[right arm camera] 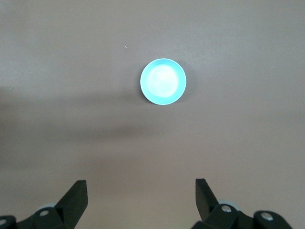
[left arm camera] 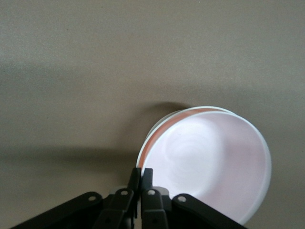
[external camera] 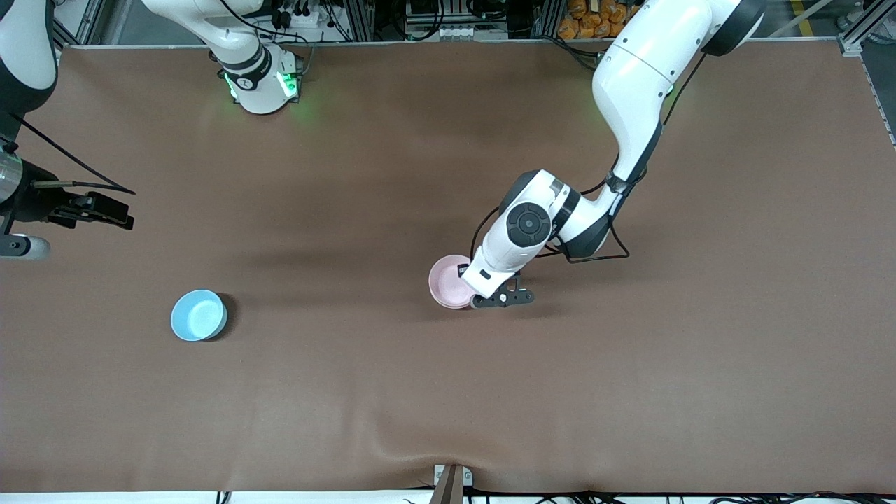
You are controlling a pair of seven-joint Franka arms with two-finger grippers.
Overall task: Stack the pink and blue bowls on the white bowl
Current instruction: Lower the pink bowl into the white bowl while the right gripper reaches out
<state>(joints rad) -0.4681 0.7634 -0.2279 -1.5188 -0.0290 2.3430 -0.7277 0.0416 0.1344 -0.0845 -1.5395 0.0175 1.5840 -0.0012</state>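
Left gripper (left arm camera: 141,177): jaws clenched on the rim of the pink bowl (external camera: 448,282), which sits nested in the white bowl (left arm camera: 159,125) mid-counter. Judgement: release cleanly and lift straight up, so the stack stays put. Right gripper (right arm camera: 141,195): jaws released wide, waiting high above the blue bowl (external camera: 199,316) toward its end of the counter (external camera: 448,392).
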